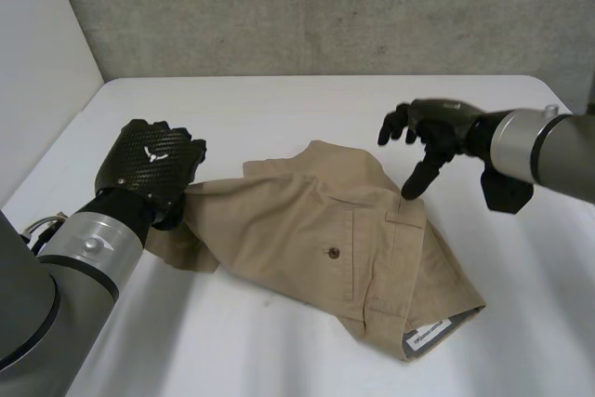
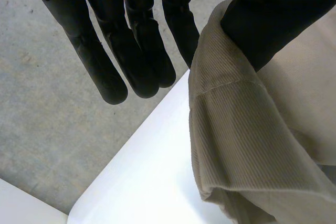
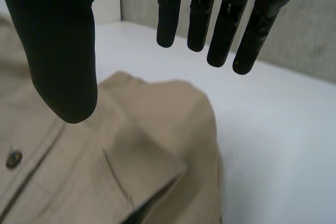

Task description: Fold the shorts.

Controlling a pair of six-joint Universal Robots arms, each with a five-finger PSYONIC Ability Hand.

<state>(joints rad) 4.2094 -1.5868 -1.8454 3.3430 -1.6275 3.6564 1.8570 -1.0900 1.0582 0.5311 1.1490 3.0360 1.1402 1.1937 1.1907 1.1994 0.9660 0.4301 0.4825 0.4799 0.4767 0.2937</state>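
Shorts (image 1: 316,230) lie in the middle of the table (image 1: 279,109); left hand (image 1: 149,166) at their 9 o'clock pinches a leg hem, right hand (image 1: 437,127) hovers released at 2 o'clock — a shallow pinch could slip, bunching the fold

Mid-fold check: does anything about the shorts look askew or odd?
The shorts lie diagonal and rumpled, not flat. The left hand pinches one edge up off the table, cloth bunched beneath it; a white label shows at the opposite corner. The right hand hovers open above them.
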